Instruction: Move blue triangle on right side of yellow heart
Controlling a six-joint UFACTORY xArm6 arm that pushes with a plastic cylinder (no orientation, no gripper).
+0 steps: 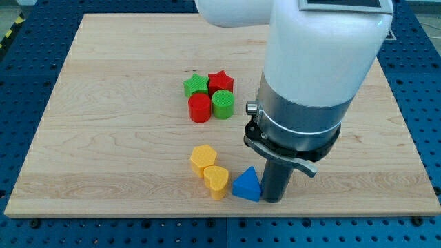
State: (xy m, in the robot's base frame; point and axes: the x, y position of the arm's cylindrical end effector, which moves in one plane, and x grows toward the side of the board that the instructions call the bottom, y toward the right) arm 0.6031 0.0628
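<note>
The blue triangle (247, 185) lies near the view's bottom edge of the wooden board, just right of the yellow heart (216, 180), almost touching it. My tip (273, 200) stands right against the blue triangle's right side. The rod rises into the big white arm body that fills the view's upper right.
A yellow hexagon-like block (203, 158) sits just up-left of the yellow heart. A cluster sits mid-board: green star (196, 85), red star (221, 82), red cylinder (200, 107), green cylinder (222, 104). The board's bottom edge (220, 215) lies close below the triangle.
</note>
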